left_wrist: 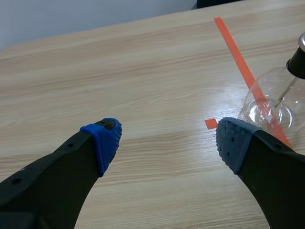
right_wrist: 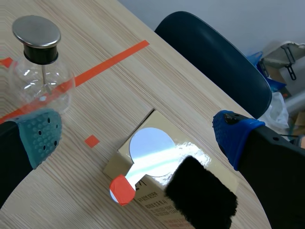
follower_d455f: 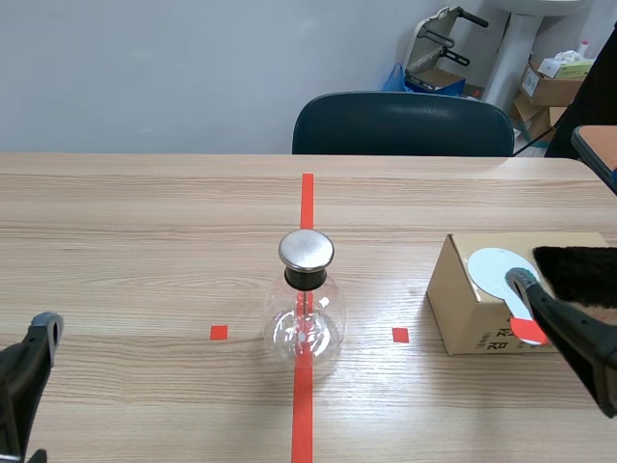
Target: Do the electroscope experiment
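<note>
Scene view: the electroscope, a clear round flask with a black collar and a flat metal cap, stands upright at the centre of the frame on the wooden table. It sits on the red tape line that runs up the middle, between two small red squares, one on either side. A thin rod hangs inside the glass.

At the right of the frame lies a brown box. A flat metal disc with a short red handle rests on its top, the handle pointing to the lower edge of the frame. A black fur pad lies just beside the disc, at the right edge of the frame. One finger of the right arm reaches over the disc's handle; whether it touches cannot be told.

A dark chair stands behind the table, in the upper middle.

Left wrist view: the left gripper is partly open with nothing between its blue pads, over bare wood. The electroscope stands just beyond one fingertip, beside a red square.

Right wrist view: the right gripper is spread wide and grips nothing. The box, disc and fur lie under and between its fingers. The electroscope stands ahead of the grey-green pad, well apart from the box.
</note>
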### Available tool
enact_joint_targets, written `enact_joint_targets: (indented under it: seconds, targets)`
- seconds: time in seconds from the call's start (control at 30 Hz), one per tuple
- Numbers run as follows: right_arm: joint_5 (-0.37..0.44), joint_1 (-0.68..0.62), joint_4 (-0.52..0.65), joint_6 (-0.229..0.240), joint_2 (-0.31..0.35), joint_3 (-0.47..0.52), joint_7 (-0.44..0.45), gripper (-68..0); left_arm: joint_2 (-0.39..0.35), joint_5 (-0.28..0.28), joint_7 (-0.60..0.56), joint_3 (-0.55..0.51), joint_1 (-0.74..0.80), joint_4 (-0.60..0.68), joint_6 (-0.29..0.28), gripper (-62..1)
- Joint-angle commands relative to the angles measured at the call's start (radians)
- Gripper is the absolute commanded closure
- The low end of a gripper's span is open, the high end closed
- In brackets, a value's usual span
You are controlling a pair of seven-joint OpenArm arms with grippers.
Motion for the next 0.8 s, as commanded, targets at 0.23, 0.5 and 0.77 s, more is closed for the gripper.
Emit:
enact_joint_targets:
  seconds: [0.23, 0.5, 0.77]
  targets:
    - [-0.002, 0.010, 0.011, -0.006, -0.025, 0.010, 0.024, -67.9, 0.002, 0.004, 0.140, 0.003, -0.039, 0.009, 0.002, -43.9]
    - [-0.002, 0.010, 0.011, -0.006, -0.025, 0.010, 0.023, -67.9, 0.002, 0.009, 0.139, 0.003, -0.038, 0.030, 0.006, -43.9]
    - [-0.002, 0.010, 0.011, -0.006, -0.025, 0.010, 0.023, -67.9, 0.002, 0.016, 0.084, 0.002, -0.038, 0.030, 0.087, -43.9]
